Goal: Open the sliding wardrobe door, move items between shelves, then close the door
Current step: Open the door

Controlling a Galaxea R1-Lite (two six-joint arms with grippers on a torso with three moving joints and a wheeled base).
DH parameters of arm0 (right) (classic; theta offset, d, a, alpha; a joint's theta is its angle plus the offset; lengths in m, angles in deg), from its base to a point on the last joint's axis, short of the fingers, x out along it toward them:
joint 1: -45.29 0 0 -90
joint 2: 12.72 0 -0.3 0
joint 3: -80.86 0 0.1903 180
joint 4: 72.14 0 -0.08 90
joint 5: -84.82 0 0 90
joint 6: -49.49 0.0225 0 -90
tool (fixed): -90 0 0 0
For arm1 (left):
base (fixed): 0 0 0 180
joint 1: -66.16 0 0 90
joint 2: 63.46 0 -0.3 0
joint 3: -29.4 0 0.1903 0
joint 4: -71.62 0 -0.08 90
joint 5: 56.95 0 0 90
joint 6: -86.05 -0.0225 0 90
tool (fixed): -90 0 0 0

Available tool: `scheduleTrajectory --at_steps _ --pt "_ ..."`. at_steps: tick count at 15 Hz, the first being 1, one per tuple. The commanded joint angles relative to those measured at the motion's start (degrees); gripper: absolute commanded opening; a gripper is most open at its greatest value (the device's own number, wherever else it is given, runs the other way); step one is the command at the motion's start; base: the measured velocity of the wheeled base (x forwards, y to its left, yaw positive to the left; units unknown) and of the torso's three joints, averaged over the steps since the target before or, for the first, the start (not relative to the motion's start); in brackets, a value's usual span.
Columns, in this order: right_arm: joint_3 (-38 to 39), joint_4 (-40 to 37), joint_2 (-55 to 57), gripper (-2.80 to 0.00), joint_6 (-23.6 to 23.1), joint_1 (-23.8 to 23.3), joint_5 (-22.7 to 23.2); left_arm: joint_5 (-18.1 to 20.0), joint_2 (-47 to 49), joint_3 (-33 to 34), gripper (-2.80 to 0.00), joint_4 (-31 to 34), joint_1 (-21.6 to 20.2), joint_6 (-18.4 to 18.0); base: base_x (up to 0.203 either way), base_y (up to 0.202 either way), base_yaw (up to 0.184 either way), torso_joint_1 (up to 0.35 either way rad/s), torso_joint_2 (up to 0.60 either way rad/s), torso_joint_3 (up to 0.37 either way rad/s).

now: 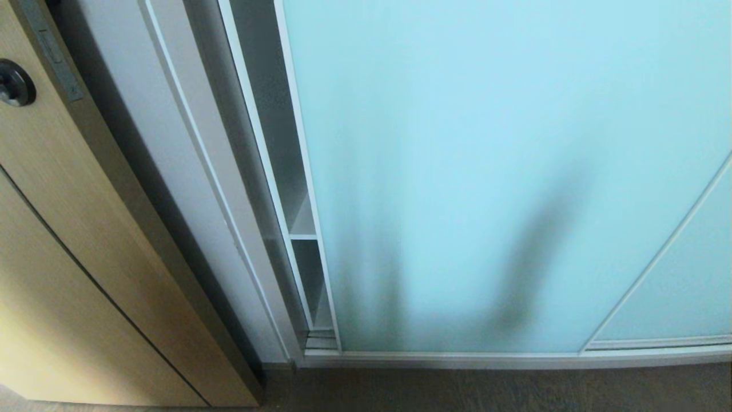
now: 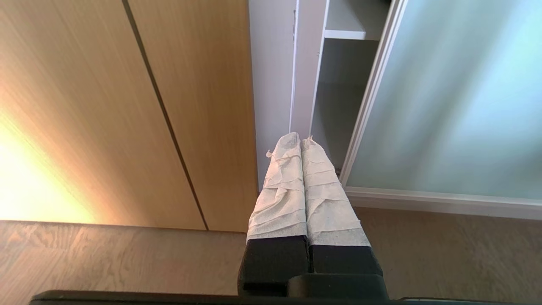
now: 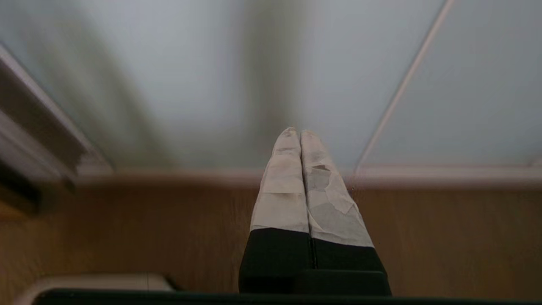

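Note:
The sliding wardrobe door (image 1: pixel 486 171), pale aqua frosted glass in a slim white frame, covers nearly the whole opening. A narrow gap stays at its left edge, where one white shelf (image 1: pixel 302 236) and a strip of the wardrobe's inside show. The items are hidden. Neither arm is in the head view. My left gripper (image 2: pixel 300 137) is shut and empty, well above the floor, pointing at that gap and its shelf (image 2: pixel 352 34). My right gripper (image 3: pixel 298 131) is shut and empty, pointing at the lower part of the frosted door (image 3: pixel 203 76).
A tan wood-grain door (image 1: pixel 68 240) with a dark round handle (image 1: pixel 14 83) stands left of the wardrobe's white side wall (image 1: pixel 171 171). A second frosted panel (image 1: pixel 686 274) overlaps at the right. Wood floor (image 2: pixel 106 258) runs along the bottom track (image 1: pixel 514 359).

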Motion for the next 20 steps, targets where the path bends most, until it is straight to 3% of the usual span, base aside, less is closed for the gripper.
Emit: scheduleTrajectory --at_steps 1,5,9,13,16,20 --pt "10.0 0.9 -7.1 -2.8 0.8 2.3 -1.7 0.0 0.1 0.0 -2.8 0.0 0.0 0.0 0.0 0.0 0.0 0.0 0.0 0.0" --pt "10.4 -2.5 -12.7 -2.8 3.6 10.5 -2.9 0.0 0.1 0.0 -2.8 0.0 0.0 0.0 0.0 0.0 0.0 0.0 0.0 0.0" --pt "16.2 -4.3 -23.0 -2.8 5.0 9.2 -3.8 0.0 0.0 0.0 -2.8 -0.1 0.0 0.0 0.0 0.0 0.0 0.0 0.0 0.0" --pt "25.8 11.7 -23.2 -2.8 3.6 9.2 -7.9 0.0 0.1 0.0 -2.8 0.0 0.0 0.0 0.0 0.0 0.0 0.0 0.0 0.0" --pt "25.9 9.4 -23.1 -2.8 -0.1 9.2 -7.8 0.0 0.1 0.0 -2.8 0.0 0.0 0.0 0.0 0.0 0.0 0.0 0.0 0.0" --pt "25.9 9.5 -23.1 -2.8 3.0 9.2 -8.0 0.0 0.1 0.0 -2.8 0.0 0.0 0.0 0.0 0.0 0.0 0.0 0.0 0.0"
